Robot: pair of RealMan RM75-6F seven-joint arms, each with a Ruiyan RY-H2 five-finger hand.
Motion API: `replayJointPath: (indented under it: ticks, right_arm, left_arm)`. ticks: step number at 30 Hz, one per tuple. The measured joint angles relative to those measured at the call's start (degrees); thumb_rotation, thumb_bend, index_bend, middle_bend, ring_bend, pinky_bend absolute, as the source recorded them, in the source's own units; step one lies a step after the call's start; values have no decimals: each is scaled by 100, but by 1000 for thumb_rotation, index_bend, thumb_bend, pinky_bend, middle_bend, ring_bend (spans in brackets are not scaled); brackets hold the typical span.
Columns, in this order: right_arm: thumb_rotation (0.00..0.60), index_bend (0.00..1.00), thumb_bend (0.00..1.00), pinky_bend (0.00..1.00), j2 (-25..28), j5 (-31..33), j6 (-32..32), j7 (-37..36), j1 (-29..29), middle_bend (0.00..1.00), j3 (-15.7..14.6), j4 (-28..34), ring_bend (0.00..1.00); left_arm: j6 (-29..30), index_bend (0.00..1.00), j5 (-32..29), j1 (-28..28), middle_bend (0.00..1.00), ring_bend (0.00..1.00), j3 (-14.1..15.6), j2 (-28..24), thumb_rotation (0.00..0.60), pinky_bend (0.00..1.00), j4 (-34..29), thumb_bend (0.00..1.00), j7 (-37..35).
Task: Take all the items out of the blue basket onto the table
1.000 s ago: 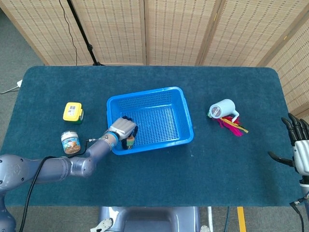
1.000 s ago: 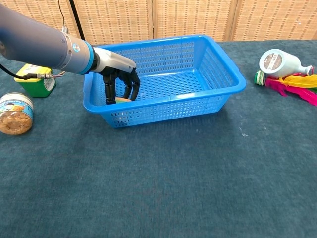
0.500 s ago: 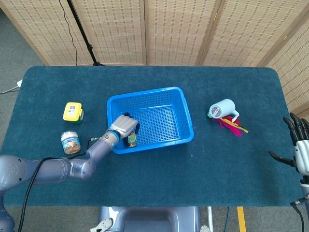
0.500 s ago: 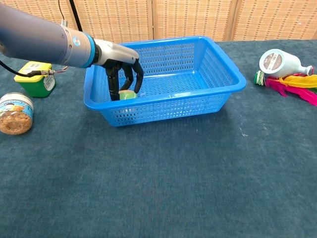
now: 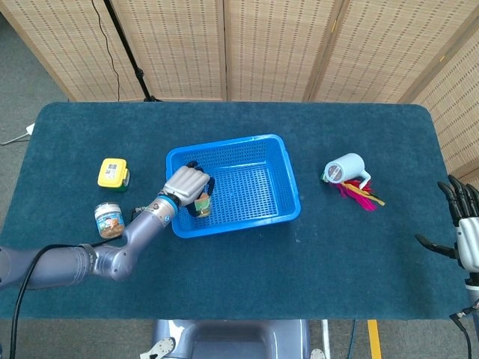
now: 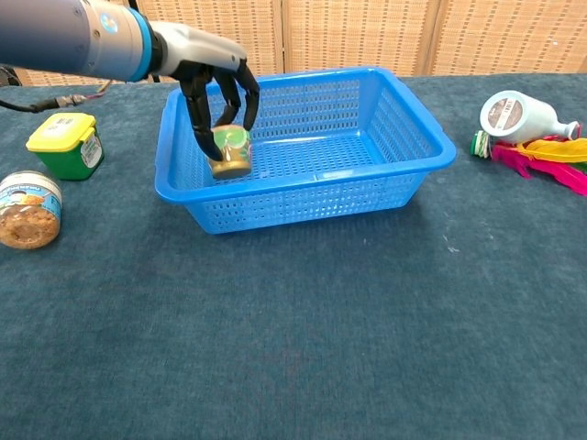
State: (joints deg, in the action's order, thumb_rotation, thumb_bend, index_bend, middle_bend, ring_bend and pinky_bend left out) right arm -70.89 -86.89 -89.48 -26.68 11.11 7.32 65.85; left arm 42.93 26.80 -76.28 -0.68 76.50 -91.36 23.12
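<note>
The blue basket [image 5: 283, 179] [image 6: 417, 128] stands mid-table. My left hand [image 5: 184, 185] [image 6: 213, 81] grips a small jar with a green lid [image 5: 201, 203] [image 6: 229, 151] from above, lifted inside the basket's left end, below the rim height. No other item shows on the basket's floor. My right hand [image 5: 462, 224] hangs at the table's right edge with fingers spread, holding nothing; the chest view does not show it.
Left of the basket sit a yellow-lidded green container [image 5: 112, 173] [image 6: 63, 144] and a jar of brown snacks [image 5: 110, 220] [image 6: 29, 209]. To the right lie a white bottle [image 5: 345, 167] [image 6: 514, 115] and pink and yellow feathers [image 5: 361, 194] [image 6: 548, 153].
My left hand closed on the small jar at the basket's floor and has raised it a little, still below the rim. The right hand stayed still.
</note>
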Motion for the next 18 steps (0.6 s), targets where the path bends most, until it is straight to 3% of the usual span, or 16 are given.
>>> replayJointPath:
  ticks: [4,11,18]
  right_arm:
    - [600,0,0,0,4,-35,-7,-5,2,0,-6,24,0]
    - [600,0,0,0,57,-173,-144,-23,-27,0,-32,161,0]
    - [600,0,0,0,119,-324,-294,-5,-62,0,-66,327,0]
  left_arm:
    - [144,723,144,105,659,218,-95,-319,600,85,-262,503,-82]
    - [594,723,777,654,659,218,-175,-1467,600,85,-1122,503,-396]
    - [899,721,1686,1586,659,218,30,-2228,600,85,-1459,498,-873]
